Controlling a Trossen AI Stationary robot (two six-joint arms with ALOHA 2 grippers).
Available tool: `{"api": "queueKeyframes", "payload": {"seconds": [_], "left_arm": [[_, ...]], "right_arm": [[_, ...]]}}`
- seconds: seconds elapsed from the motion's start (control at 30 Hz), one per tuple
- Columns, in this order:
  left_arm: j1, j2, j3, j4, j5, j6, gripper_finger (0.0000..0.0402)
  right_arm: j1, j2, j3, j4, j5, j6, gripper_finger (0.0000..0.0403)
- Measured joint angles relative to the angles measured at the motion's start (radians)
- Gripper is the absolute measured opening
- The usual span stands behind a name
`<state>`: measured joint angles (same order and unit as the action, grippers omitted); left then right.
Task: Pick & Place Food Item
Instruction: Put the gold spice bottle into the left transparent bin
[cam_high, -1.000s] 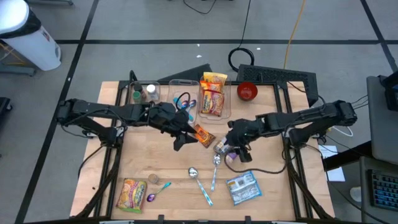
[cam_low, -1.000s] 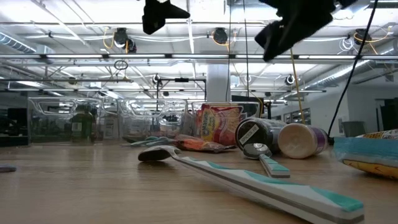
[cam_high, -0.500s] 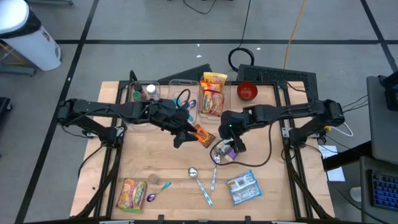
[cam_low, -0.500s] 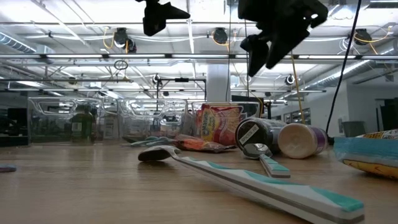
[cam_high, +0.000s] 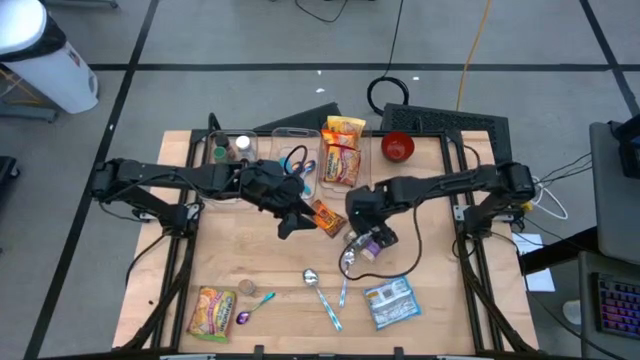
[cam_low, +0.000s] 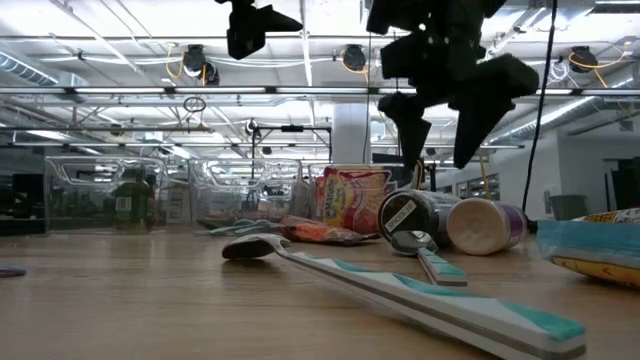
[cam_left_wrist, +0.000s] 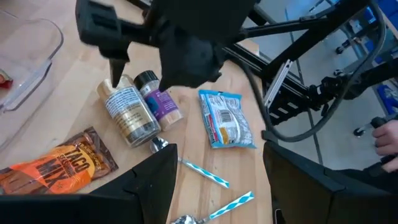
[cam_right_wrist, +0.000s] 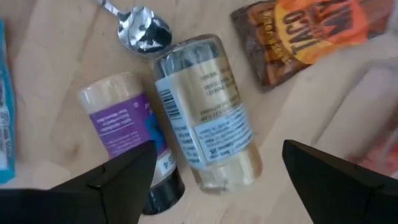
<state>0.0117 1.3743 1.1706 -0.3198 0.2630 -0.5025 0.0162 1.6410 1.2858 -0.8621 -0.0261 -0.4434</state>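
Right gripper (cam_low: 437, 130) hangs above the table's middle, its two dark fingers (cam_right_wrist: 106, 180) spread wide apart and holding nothing, straddling from above two containers lying on their sides. These are a clear plastic jar with a pale label and, touching it, a cream-bodied bottle with a purple label and black cap (cam_right_wrist: 127, 134). A steel spoon bowl (cam_right_wrist: 144, 32) lies just beside them. The orange-and-brown taco seasoning packet (cam_high: 327, 218) lies flat just left of the jars. Left gripper (cam_high: 289, 224) hovers near the left edge of that packet, fingers (cam_left_wrist: 149, 186) parted and empty. Light wooden tabletop (cam_high: 260, 260) also carries a blue-and-white foil pouch (cam_high: 388, 301) at near right, a yellow snack bag (cam_high: 213, 311) at near left, and a teal-striped white-handled spoon (cam_high: 322, 295) between them. Clear plastic bins (cam_high: 290, 155) sit along the far edge, one holding orange noodle packets (cam_high: 342, 150); a red bowl (cam_high: 397, 147) stands to their right.
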Motion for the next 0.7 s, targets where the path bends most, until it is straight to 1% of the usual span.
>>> {"api": "queueKeyframes", "payload": {"seconds": [0.2, 0.37, 0.47, 0.6, 0.7], "left_arm": [[0.000, 0.000, 0.000, -0.001, 0.000, 0.008, 0.0244], [0.000, 0.000, 0.000, -0.007, 0.000, 0.010, 0.0244], [0.000, 0.000, 0.000, -0.013, 0.000, 0.010, 0.0244], [0.000, 0.000, 0.000, -0.033, 0.000, 0.010, 0.0244], [0.000, 0.000, 0.000, -0.038, -0.001, 0.013, 0.0244]], "right_arm": [[0.020, 0.070, 0.000, 0.003, 0.051, -0.073, 0.0344], [0.033, 0.125, 0.000, 0.009, 0.056, -0.119, 0.0342], [0.032, 0.155, 0.000, 0.031, 0.058, -0.122, 0.0342], [0.032, 0.182, 0.000, 0.050, 0.100, -0.122, 0.0338], [0.031, 0.192, -0.001, 0.062, 0.107, -0.124, 0.0331]]}}
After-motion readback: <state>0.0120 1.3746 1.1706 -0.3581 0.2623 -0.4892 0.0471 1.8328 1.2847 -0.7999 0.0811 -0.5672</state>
